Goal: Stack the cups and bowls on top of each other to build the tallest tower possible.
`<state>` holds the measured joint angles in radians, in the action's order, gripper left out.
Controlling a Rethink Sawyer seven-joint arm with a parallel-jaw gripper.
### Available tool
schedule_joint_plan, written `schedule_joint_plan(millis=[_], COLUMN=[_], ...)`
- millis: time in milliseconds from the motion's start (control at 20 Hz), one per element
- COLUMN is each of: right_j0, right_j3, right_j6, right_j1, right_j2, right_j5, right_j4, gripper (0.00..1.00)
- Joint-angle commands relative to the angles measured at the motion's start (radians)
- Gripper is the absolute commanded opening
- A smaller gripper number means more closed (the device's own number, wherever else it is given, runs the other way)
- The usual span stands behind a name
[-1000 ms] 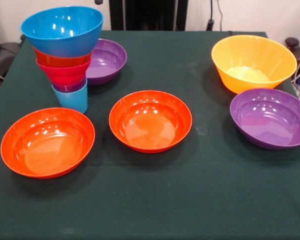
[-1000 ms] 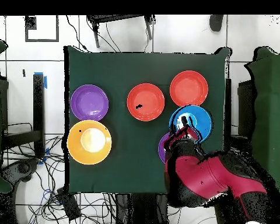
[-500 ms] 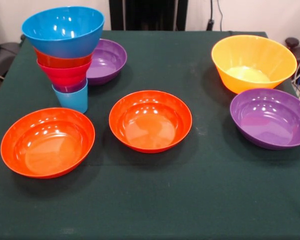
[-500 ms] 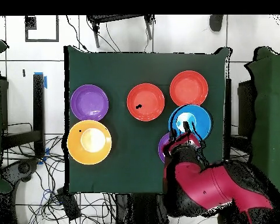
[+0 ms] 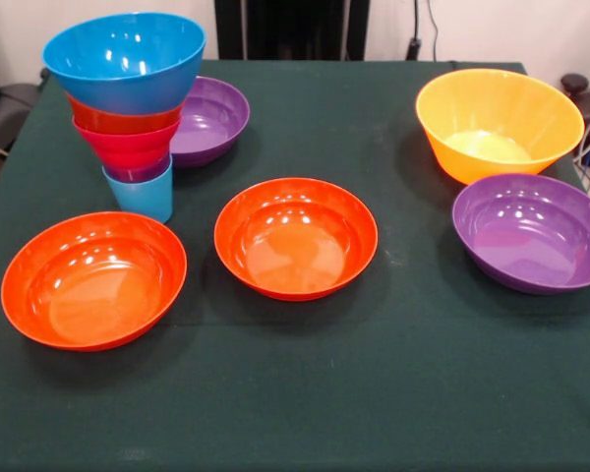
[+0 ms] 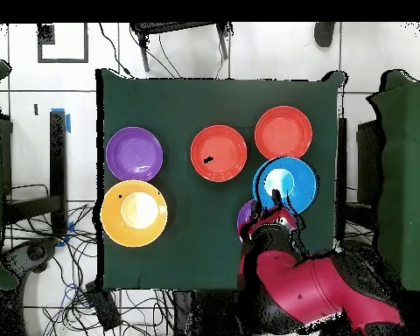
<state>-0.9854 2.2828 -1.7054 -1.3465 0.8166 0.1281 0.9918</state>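
The tower (image 5: 128, 108) is standing at one far corner of the green table (image 5: 305, 393) — a light blue cup (image 5: 143, 197) on the cloth, a purple cup rim just showing above it, then a pink bowl (image 5: 126, 147), a small orange bowl (image 5: 118, 118) and the medium blue bowl (image 5: 126, 61) sitting widest on top, the column looking upright. So, as a judgement, roughly half the pieces are nesting already and the wide ones are waiting. Five bowls are lying loose: one purple bowl (image 5: 211, 120) is sitting just beside the tower, partly behind it; two orange-red bowls — one (image 5: 93, 280) in front of the tower, the other (image 5: 295, 238) near the table's middle — are resting apart from each other; the large yellow-orange bowl (image 5: 499, 123) and the second purple bowl (image 5: 531, 231) are sitting close together on the opposite side. In the overhead view the red arm is reaching in from the bottom, and its gripper (image 6: 273, 208) is hanging over the edge of the blue bowl, near the tower; the pincer is open, and nothing is visibly hanging in it. The front view is not showing the gripper at all. What is likely remaining is lifting each wide bowl onto the top, with the stack growing more top-heavy each time.
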Motion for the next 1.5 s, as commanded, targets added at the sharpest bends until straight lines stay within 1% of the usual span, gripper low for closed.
schedule_joint_plan(millis=[50, 100, 250, 450, 750, 850, 1050, 1100, 1250, 1400, 1500], right_j0=[0.105, 0.123, 0.173, 0.239, 0.341, 0.389, 0.496, 0.523, 0.584, 0.652, 0.686], right_j3=[0.094, 0.088, 0.078, 0.039, -0.037, -0.087, -0.194, -0.223, -0.276, -0.349, -0.391], right_j6=[-0.001, -0.015, -0.066, -0.106, -0.133, -0.151, -0.214, -0.226, -0.248, -0.278, -0.283], right_j1=[0.001, 0.006, 0.028, 0.064, 0.122, 0.170, 0.277, 0.305, 0.356, 0.420, 0.457], right_j2=[-0.028, -0.035, -0.081, -0.144, -0.232, -0.269, -0.367, -0.389, -0.453, -0.517, -0.546], right_j5=[0.134, 0.138, 0.126, 0.125, 0.135, 0.149, 0.140, 0.133, 0.102, 0.070, 0.055], right_j4=[0.007, 0.008, 0.050, 0.091, 0.117, 0.143, 0.214, 0.222, 0.234, 0.242, 0.238], gripper=[1.00, 1.00, 1.00, 1.00, 1.00, 1.00, 1.00, 1.00, 1.00, 1.00, 1.00])
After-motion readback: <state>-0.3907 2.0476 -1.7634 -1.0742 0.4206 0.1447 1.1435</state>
